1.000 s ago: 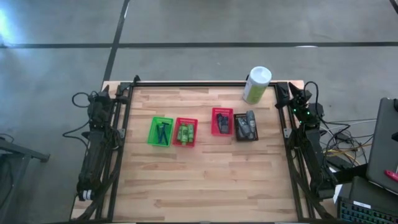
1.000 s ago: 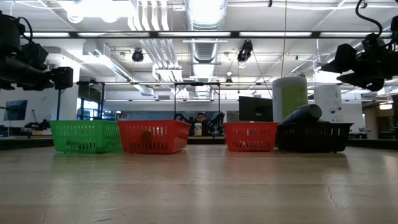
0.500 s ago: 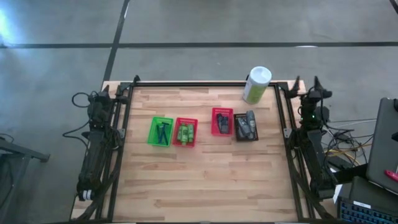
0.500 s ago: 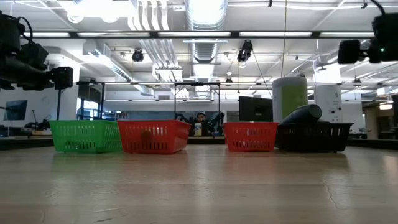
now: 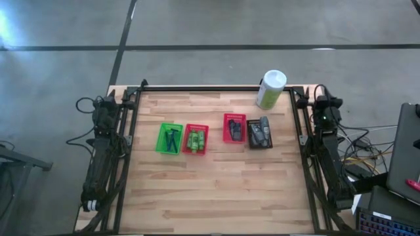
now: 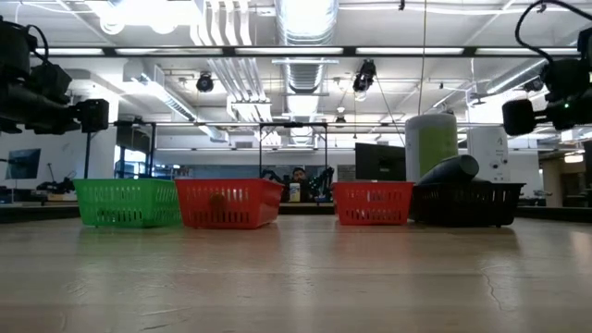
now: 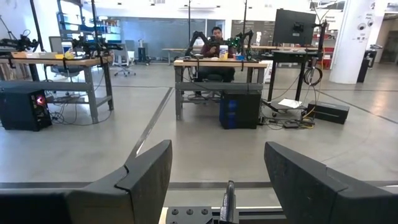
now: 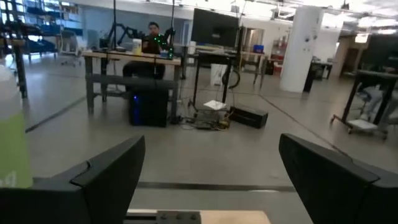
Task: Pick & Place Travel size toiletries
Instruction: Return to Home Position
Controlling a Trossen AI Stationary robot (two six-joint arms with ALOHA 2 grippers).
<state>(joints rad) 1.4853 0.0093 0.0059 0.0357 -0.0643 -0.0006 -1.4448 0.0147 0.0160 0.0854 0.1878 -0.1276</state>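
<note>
The table [image 5: 210, 190] showed bare wood across the lower frame. Both arms sat at its side edges, left end effector [image 7: 217, 155] and right end effector [image 8: 211, 149] released, empty. I'd fold the right arm slowly along the right edge, clear of the canister [image 5: 270, 90]. The toiletries [image 5: 195, 140] lay in the mid-frame baskets [image 5: 159, 139].

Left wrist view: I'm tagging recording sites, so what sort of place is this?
Likely a robotics lab or workshop: workbenches carrying small robot arms, a monitor, bare concrete floor.
</note>
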